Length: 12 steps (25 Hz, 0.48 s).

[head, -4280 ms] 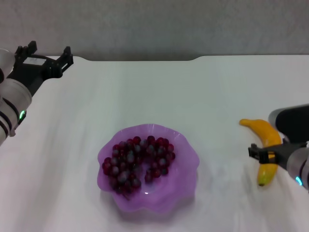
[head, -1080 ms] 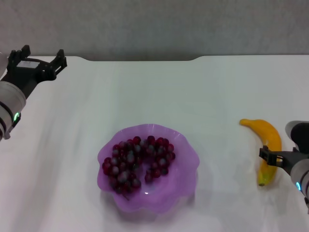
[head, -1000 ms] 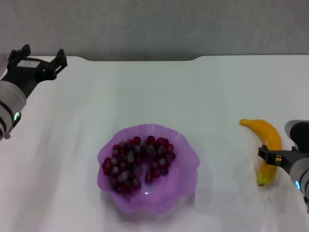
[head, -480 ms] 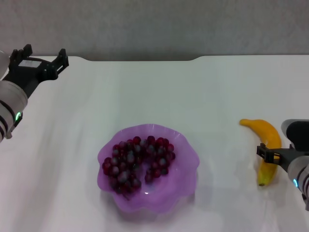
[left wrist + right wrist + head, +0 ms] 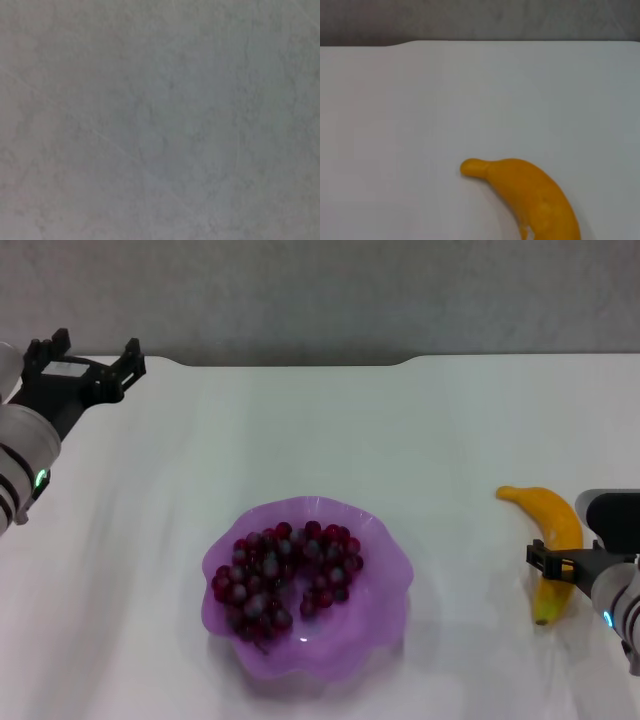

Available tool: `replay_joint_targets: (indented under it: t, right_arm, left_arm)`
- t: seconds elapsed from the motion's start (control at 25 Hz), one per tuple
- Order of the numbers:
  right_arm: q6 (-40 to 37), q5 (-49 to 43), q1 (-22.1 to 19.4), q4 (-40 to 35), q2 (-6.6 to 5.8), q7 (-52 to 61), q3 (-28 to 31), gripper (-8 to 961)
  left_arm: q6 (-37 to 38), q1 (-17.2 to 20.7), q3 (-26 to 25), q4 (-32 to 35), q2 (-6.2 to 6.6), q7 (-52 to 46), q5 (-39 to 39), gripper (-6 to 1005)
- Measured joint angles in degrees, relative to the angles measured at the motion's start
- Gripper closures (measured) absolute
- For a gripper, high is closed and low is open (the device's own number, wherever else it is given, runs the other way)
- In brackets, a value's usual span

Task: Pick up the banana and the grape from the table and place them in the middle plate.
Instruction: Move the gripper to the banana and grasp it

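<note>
grape point(image 5: 285, 575) lies in middle plate point(image 5: 390, 575) | banana point(image 5: 556, 537) on worktop point(image 5: 320, 430), right side | right tool point(image 5: 565, 565) over its near half (finger spread: cannot tell) | left tool point(image 5: 85, 365) at far-left corner, fingers apart, empty

The white table point(image 5: 330, 430) has a notched far edge. A lilac plate point(image 5: 385, 615) with a wavy rim sits on it near the front edge, a little left of centre. A yellow banana point(image 5: 555, 520) lies flat on the tabletop near the right edge, well apart from the plate, its stem end toward the far edge.
</note>
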Motion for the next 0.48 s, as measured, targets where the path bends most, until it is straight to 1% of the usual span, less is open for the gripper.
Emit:
replay_joint_targets:
  t: [0.32,0.48]
  right_arm:
    - [1.3,-1.0,1.6,3.4,0.08,3.8,-1.3,124]
    - [1.3,-1.0,1.6,3.6,0.09,3.9,-1.4,124]
  left_arm:
    - [0.0,-0.2,0.2,0.0,0.0,0.0,0.0,120]
    - [0.0,-0.3,0.2,0.1,0.0,0.0,0.0,120]
